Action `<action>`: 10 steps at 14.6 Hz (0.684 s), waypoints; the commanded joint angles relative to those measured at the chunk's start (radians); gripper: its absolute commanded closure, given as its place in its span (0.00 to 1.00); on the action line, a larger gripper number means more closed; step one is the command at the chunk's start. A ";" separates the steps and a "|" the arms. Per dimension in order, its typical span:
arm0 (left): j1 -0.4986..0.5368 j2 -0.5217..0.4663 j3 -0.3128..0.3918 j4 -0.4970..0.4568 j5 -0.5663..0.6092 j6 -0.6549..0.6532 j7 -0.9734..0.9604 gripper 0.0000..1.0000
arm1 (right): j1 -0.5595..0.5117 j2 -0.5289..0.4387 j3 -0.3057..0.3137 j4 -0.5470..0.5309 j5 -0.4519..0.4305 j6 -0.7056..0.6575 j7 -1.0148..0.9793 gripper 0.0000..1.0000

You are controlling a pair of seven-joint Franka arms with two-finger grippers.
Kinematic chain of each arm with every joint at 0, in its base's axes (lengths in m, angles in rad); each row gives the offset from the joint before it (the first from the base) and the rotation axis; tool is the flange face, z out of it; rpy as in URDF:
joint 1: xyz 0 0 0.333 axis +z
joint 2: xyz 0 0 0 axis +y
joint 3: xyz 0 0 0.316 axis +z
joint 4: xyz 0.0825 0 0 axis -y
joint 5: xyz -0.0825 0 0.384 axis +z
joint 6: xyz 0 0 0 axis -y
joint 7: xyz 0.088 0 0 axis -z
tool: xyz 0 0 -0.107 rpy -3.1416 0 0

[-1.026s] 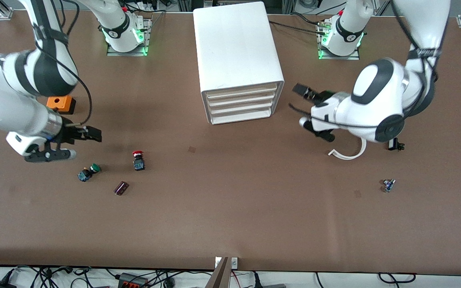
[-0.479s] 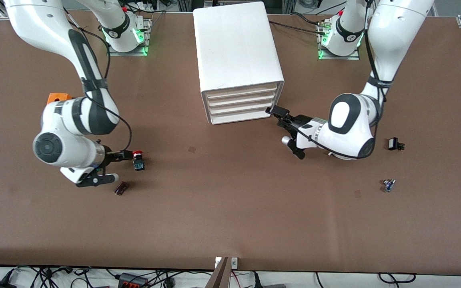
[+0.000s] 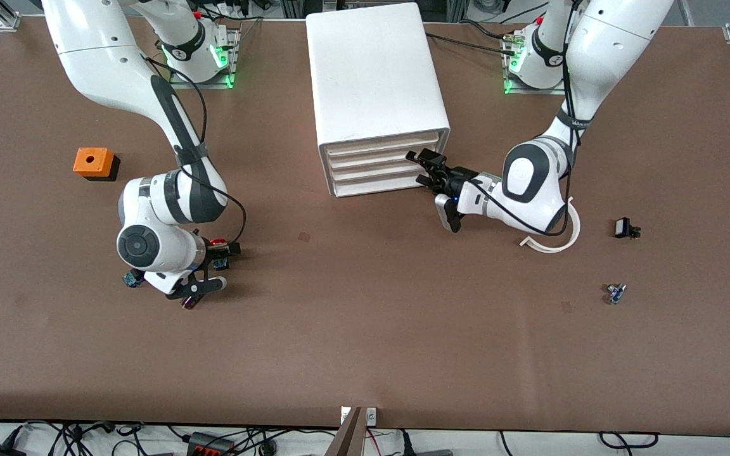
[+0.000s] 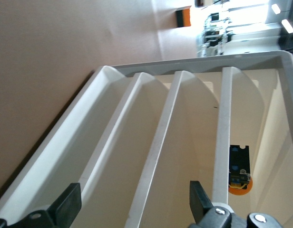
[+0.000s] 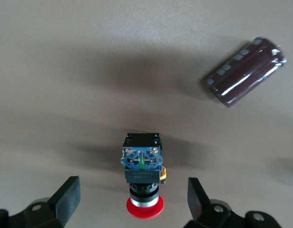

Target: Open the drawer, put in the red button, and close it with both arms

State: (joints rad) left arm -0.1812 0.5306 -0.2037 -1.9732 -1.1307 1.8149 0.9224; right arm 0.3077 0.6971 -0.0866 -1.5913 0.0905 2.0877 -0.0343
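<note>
The front view looks down steeply from high above the table's [image 3: 365,354] near edge, facing the arm bases along the top edge and taking in the whole tabletop. The left wrist view sits close against the cabinet's [image 4: 194,142] drawer fronts, also seen mid-table from the front [image 3: 377,95]. The right wrist view looks straight down (very near) on the red button [image 5: 142,183], shared with the front view [image 3: 218,243].

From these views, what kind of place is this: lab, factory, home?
Most likely a robotics lab bench: two bolted-down arms, the left gripper at a white drawer cabinet, the right gripper over a red button, cables along the table edge.
</note>
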 commanded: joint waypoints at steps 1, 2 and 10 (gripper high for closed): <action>0.005 -0.035 -0.013 -0.091 -0.092 0.021 0.133 0.04 | 0.004 0.018 -0.007 0.014 -0.005 -0.011 -0.009 0.00; 0.006 -0.034 -0.013 -0.095 -0.095 0.020 0.171 0.18 | 0.004 0.022 -0.007 0.014 -0.005 -0.008 -0.010 0.00; -0.027 -0.021 -0.013 -0.093 -0.100 0.055 0.182 0.95 | -0.001 0.058 -0.007 0.017 -0.006 0.000 -0.010 0.17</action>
State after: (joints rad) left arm -0.1958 0.5303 -0.2132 -2.0441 -1.2050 1.8285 1.0752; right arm 0.3061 0.7449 -0.0924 -1.5913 0.0899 2.0879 -0.0361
